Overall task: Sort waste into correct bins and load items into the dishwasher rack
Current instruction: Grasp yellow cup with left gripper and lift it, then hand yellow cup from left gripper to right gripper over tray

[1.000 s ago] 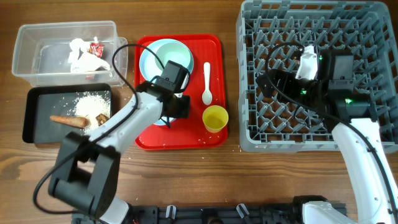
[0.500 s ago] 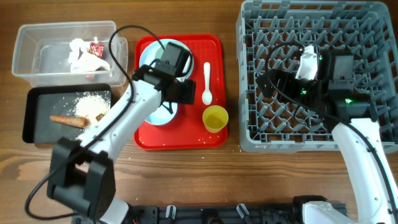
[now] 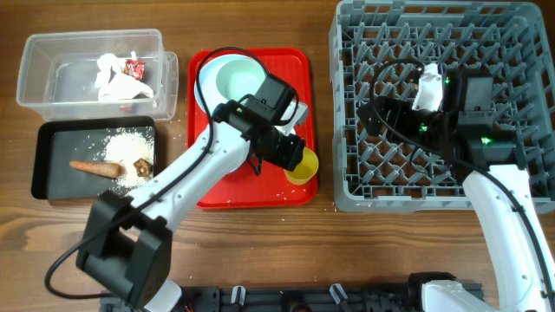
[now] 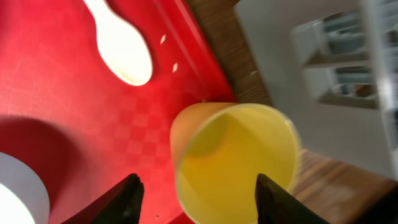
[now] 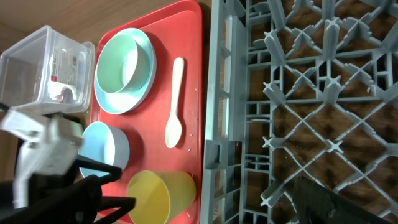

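The yellow cup (image 4: 233, 162) stands at the red tray's right front corner. My left gripper (image 4: 199, 205) is open, one finger on each side of the cup's near wall, the left one clearly apart from it. The white spoon (image 4: 121, 43) lies just beyond. A pale green bowl (image 3: 236, 80) sits on the pale blue plate (image 3: 201, 82). In the right wrist view the pale blue bowl (image 5: 102, 149) shows beside the cup (image 5: 155, 196). My right gripper (image 3: 375, 117) hangs open and empty over the dishwasher rack (image 3: 347, 173).
The clear tub (image 3: 35, 52) holds the red wrapper (image 3: 134, 68) and tissue (image 3: 113, 80). The black tray (image 3: 43, 165) holds rice (image 3: 126, 141), the brown stick (image 3: 94, 167) and a brown lump (image 3: 140, 165). The red serving tray (image 3: 208, 192) sits close to the rack's left wall.
My left gripper has opened and swung right across the red tray, from the pale blue bowl to the yellow cup. The right arm has not moved.
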Robot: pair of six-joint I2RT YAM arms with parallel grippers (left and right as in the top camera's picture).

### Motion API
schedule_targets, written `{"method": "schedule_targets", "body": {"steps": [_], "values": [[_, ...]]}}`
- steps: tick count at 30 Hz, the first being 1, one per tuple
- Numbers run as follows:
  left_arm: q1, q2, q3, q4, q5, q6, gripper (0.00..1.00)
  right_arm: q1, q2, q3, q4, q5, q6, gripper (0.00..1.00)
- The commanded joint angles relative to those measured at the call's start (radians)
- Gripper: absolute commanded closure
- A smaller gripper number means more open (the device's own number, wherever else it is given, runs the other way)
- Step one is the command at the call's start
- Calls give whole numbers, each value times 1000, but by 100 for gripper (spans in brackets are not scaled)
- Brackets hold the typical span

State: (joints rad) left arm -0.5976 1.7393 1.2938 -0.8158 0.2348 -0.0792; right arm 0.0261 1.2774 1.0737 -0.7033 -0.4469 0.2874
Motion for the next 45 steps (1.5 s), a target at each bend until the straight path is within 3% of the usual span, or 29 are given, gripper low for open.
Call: {"method": "schedule_targets", "body": {"steps": [1,7,8,10,11,14,18,24,29,34,40,45], "values": [[-2,50,-16,1,-64,19,45,-1,9,18,-2,9,4,0],[-5,103,-16,19,-75,19,55,-1,8,18,-1,9,4,0],[-6,109,-16,23,-72,19,62,-1,9,18,-1,9,4,0],[-6,109,-16,38,-68,11,93,-1,9,18,-1,9,4,0],[-6,109,-16,42,-68,-6,96,-1,9,18,-1,9,4,0],[-1,100,-13,52,-60,-50,96,-1,9,18,0,6,5,0],[80,51,29,29,128,-56,96,-1,9,18,37,-80,4,0],[348,3,42,49,724,-60,96,0,9,18,164,-267,1,0],[488,3,42,66,1055,-59,96,70,19,18,330,-381,-40,1],[511,3,42,133,1318,-60,96,143,106,18,550,-561,-47,0],[511,3,42,143,1342,-86,96,153,190,18,742,-803,-21,0],[511,3,42,144,1342,-90,96,203,192,18,752,-819,-27,0]]}}
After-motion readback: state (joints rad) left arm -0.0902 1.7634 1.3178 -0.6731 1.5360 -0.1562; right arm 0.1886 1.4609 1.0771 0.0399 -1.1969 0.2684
